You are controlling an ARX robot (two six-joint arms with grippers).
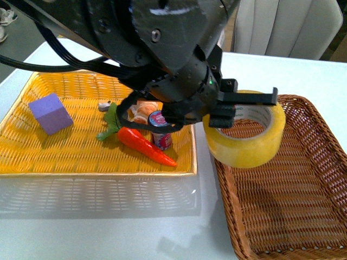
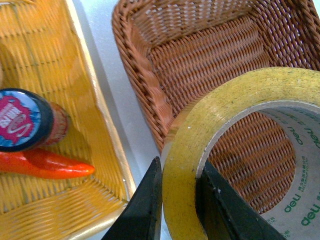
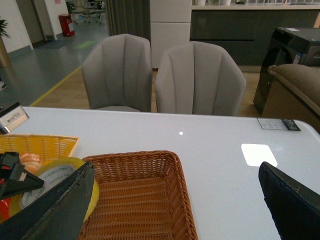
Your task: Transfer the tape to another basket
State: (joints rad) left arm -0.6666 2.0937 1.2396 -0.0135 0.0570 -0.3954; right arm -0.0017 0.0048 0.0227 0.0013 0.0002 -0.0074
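Table (image 1: 135,233): white, carrying two baskets side by side, close but apart.

Yellow basket (image 1: 54,151) on the left, source side. The brown wicker basket (image 1: 293,216) on the right was the destination, and its floor was bare.

Tape (image 1: 255,146): roll held tilted over the brown basket's far-left corner, straddling the left rim, with most of it over the interior. It looked to be off the weave, though I could not be certain.

Left gripper (image 2: 180,205): clamped on the tape's wall. Right gripper (image 3: 175,210): fingers spread wide with nothing between them, idling near the brown basket's near end.

Step in hand, as judged: transfer, tape across the gap but not yet set down. The next move would call for carrying it a little further right, clear of the rim, lowering it to the basket floor, then releasing.

Small items left in the yellow basket: purple block (image 1: 50,112), carrot (image 1: 146,146), small capped bottle (image 1: 161,130).

View notes:
- The front view placed the tape against both baskets. It did not show the right arm.
- The left wrist view showed the grip, with one finger inside the printed core and one outside.
- The right wrist view showed the idle gripper and the grey chairs (image 3: 200,80) beyond the table's far edge.
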